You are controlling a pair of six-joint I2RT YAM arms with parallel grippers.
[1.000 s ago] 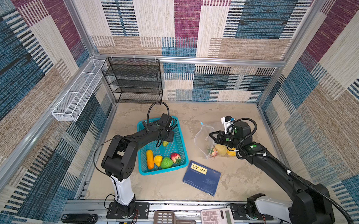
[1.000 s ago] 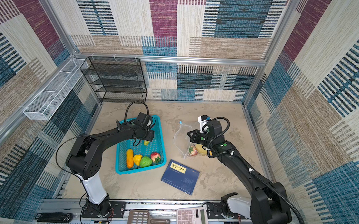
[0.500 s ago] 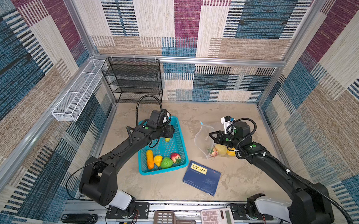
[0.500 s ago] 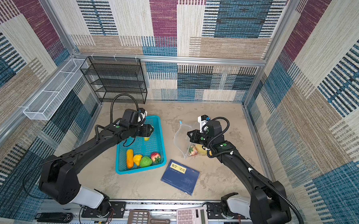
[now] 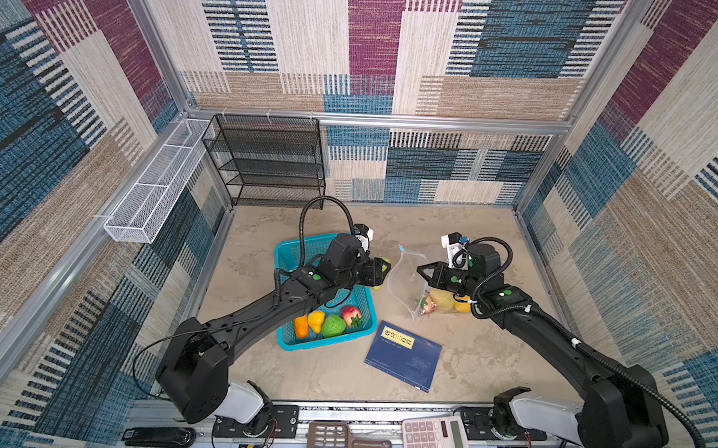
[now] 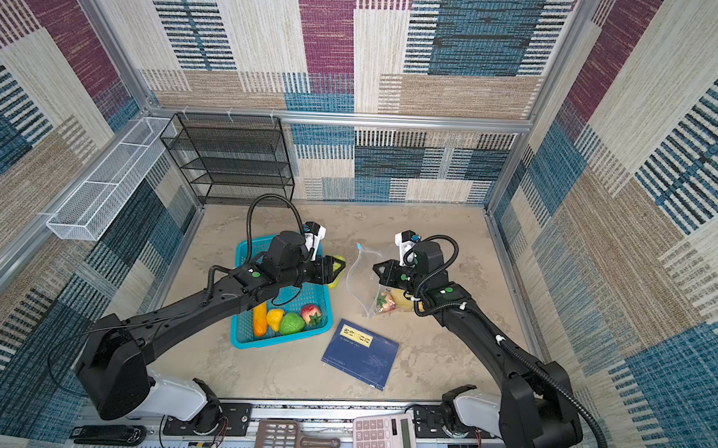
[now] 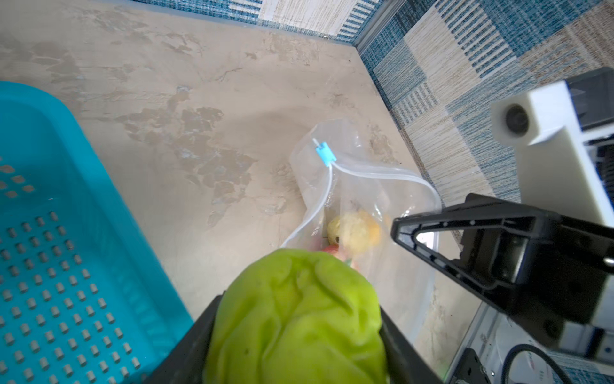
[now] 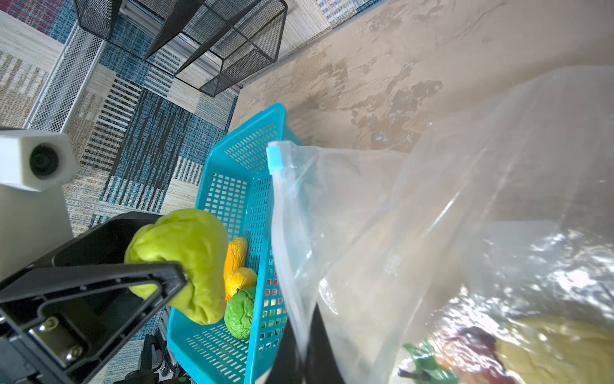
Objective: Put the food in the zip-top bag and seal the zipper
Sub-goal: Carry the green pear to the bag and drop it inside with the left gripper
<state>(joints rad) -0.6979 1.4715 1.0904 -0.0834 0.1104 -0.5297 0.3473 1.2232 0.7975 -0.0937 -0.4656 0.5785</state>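
My left gripper (image 5: 379, 271) is shut on a bumpy yellow-green food piece (image 7: 295, 316), held in the air just past the teal basket's (image 5: 327, 345) right rim, close to the zip-top bag's mouth. The clear zip-top bag (image 5: 405, 277) stands open, and my right gripper (image 5: 422, 273) is shut on its rim. The zipper's light-blue slider (image 7: 323, 154) sits at the far end of the mouth. Yellow and red food (image 5: 441, 300) lies inside the bag. Orange (image 5: 301, 326), yellow, green (image 5: 333, 326) and red food remains in the basket.
A blue book (image 5: 403, 356) lies in front of the bag. At the back left stands a black wire shelf (image 5: 268, 163), with a white wire tray (image 5: 155, 187) on the left wall. A calculator (image 5: 435, 442) and a brown scoop (image 5: 339, 442) sit at the front edge.
My left gripper has carried the yellow-green food rightward from over the basket to beside the bag's mouth. The right gripper and the bag have stayed still.
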